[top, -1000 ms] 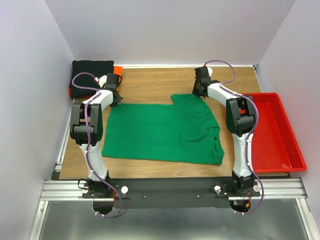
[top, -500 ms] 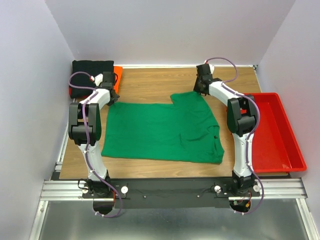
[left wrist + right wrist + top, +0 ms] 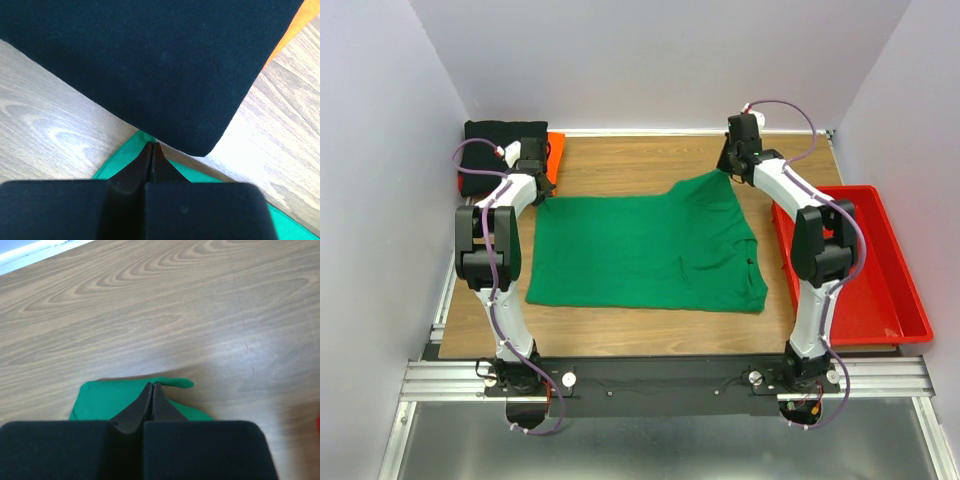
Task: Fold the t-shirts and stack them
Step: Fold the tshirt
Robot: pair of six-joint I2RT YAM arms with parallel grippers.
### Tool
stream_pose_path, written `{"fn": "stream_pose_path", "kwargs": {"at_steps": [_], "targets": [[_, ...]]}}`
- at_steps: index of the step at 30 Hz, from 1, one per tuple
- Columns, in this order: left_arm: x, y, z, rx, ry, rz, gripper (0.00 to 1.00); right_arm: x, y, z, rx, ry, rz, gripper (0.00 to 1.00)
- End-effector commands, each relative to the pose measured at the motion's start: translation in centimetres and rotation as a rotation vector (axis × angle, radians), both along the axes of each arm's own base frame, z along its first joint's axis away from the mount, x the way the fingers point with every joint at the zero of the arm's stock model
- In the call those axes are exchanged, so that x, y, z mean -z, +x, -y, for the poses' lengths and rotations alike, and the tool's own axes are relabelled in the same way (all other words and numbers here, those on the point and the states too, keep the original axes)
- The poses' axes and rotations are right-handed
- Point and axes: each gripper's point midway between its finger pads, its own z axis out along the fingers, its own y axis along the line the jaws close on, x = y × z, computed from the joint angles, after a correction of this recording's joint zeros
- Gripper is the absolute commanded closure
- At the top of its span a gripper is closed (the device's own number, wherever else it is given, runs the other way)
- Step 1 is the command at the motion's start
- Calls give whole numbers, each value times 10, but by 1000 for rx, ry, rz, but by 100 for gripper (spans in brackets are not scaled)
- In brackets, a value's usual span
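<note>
T-shirt of bright green cloth spread across wooden tabletop. Both left gripper and right gripper, jaws pressed together, pinch its far corners, the left apparently so. Folded black cloth t-shirt overlies orange-red cloth t-shirt, far left.

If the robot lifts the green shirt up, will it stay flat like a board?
Probably not. The green t-shirt is creased cloth, and its corner stretches toward the right end effector pinching it, so it would likely sag. It looks light and may slide over the smooth wooden table.
</note>
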Motion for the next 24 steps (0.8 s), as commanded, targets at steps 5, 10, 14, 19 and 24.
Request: {"fn": "stream_pose_path", "kwargs": {"at_steps": [5,10,14,19,24], "targets": [[-23,-1,-7,14,-37,57,100,-18,-49,17,37,24,-9,100],[-19,-18,2,38,-77,55,100,-26,-82,23,47,45,-10,100],[-22,-32,8,52,-105,62,100,-36,-110,21,17,95,-3,100],[-24,-50,11,60,-123,76,100,-33,-151,7,-48,196,-34,100],[-28,-60,10,51,-132,90,100,-27,-181,5,-73,233,-61,100]]}}
